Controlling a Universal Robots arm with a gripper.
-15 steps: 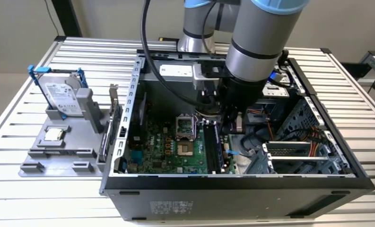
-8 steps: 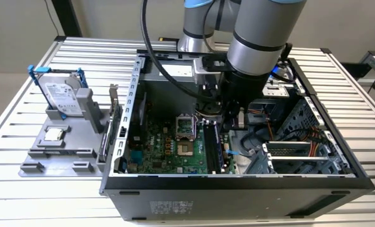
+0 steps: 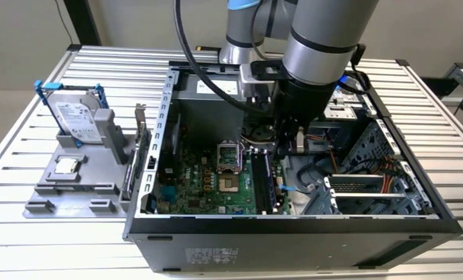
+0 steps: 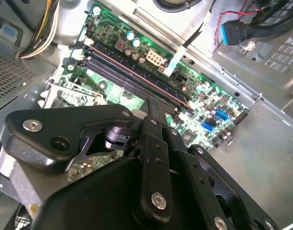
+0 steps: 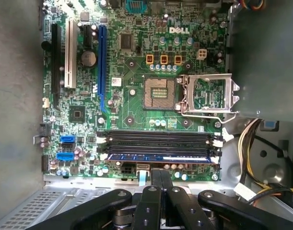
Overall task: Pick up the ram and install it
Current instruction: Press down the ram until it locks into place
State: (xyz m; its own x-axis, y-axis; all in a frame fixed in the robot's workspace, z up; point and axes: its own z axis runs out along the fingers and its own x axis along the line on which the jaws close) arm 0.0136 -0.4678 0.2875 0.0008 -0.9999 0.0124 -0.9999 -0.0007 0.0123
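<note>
The ram (image 5: 160, 157), a thin bluish stick, lies in the black slot nearest the board's edge, among the motherboard's memory slots (image 5: 158, 141). In the exterior view it is the dark strip (image 3: 273, 182) on the board's right side. My gripper (image 5: 160, 172) hangs inside the open computer case (image 3: 293, 224), just above the edge of the board beside the ram. Its two black fingers (image 5: 156, 184) are pressed together with nothing visible between them. In the second wrist view the closed fingertips overlap the slots from above.
An open processor socket (image 5: 160, 93) with its raised metal frame (image 5: 208, 96) sits beyond the slots. Cables (image 5: 254, 143) and a drive cage (image 3: 364, 186) crowd one side. Outside the case, a grey fixture (image 3: 68, 189) holds a hard drive (image 3: 75, 119) and a silver chip (image 3: 66, 166).
</note>
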